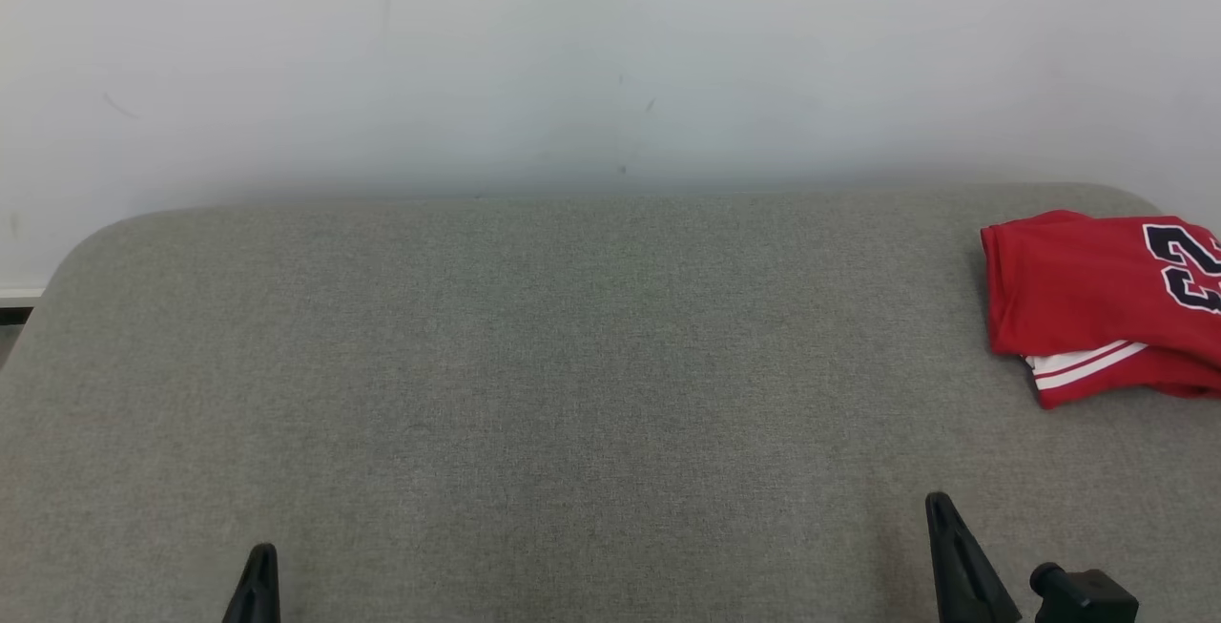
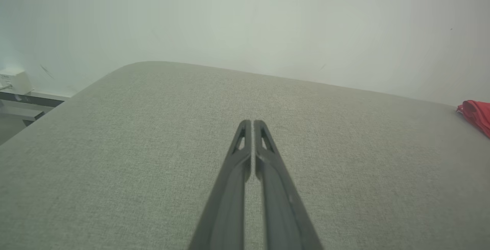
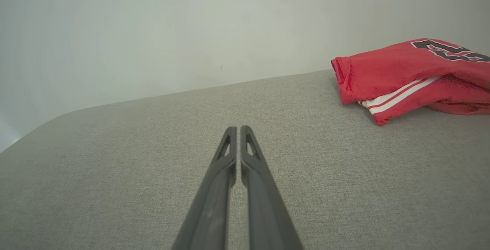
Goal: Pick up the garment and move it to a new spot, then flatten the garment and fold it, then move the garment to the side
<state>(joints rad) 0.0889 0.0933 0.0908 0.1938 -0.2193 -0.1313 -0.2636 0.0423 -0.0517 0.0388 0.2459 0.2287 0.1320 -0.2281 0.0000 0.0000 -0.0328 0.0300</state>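
Fabric of a grey-green woven kind covers the broad, round-cornered surface (image 1: 572, 365), which runs up to a pale, plain wall (image 1: 610, 60) along its far edge. A folded red garment of smooth sports cloth (image 1: 1087, 299), with white stripes along one hem and large dark numerals outlined in white on its top layer, lies at the far right corner of the surface. Its right part is cut off by the border of the head view. It sits as a compact stack of layers, the striped hem peeping out from under the top fold on the side toward the near edge.

The left gripper (image 1: 260, 554) pokes up at the near edge toward the left corner, its dark tip showing in the head view. In the left wrist view its two long dark fingers (image 2: 229, 188) lie pressed together, tips meeting with a hairline slit between them, holding nothing, above bare fabric. The right gripper (image 1: 941, 505) stands at the near edge toward the right corner, well apart from the garment. Its fingers (image 3: 214, 196) are likewise drawn together tip to tip with nothing between them, and the garment lies off to their right, toward the far edge.
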